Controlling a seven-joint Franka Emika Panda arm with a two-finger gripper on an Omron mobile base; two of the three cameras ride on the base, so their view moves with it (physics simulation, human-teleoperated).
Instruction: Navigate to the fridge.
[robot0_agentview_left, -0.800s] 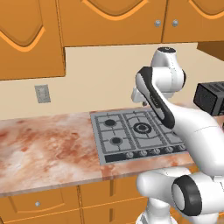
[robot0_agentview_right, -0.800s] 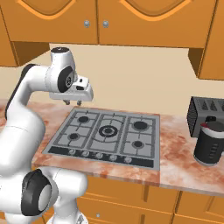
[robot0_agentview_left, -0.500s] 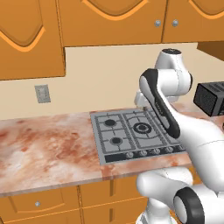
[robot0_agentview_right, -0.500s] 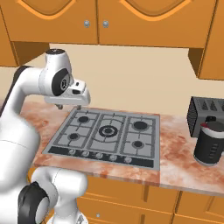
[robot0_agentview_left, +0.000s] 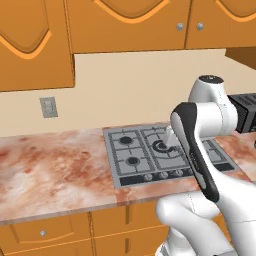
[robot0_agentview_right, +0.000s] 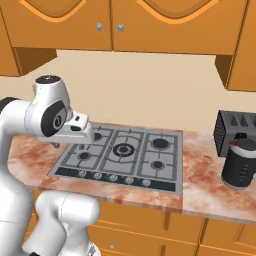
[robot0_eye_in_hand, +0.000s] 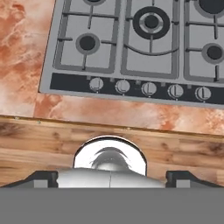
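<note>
Straight ahead of the base I have the reddish marbled stone counter (robot0_agentview_left: 55, 170) with a grey steel five-burner gas cooktop (robot0_agentview_right: 125, 157) set into it, orange wooden wall cabinets (robot0_agentview_left: 125, 22) above and a beige backsplash between. At the counter's right end stand a black slotted toaster (robot0_agentview_right: 235, 131) and, just in front of it, a squat black cylindrical jar (robot0_agentview_right: 240, 164). A small grey wall switch plate (robot0_agentview_left: 48, 107) sits on the wall to the left.

My arm is folded up over the cooktop's near left part, with the fingers (robot0_agentview_right: 85, 131) hanging above it and, as far as I can see, holding nothing; how far apart they stand I cannot tell from these angles. The hand camera looks down on the row of round silver knobs (robot0_eye_in_hand: 148, 89) and the counter edge.

None of my cameras has the fridge at this moment, so I judge the drive is far from done. To do this well I should keep the arm tucked as it is, turn the base away from the counter without clipping its edge, and sweep until a tall grey two-door front comes up.
</note>
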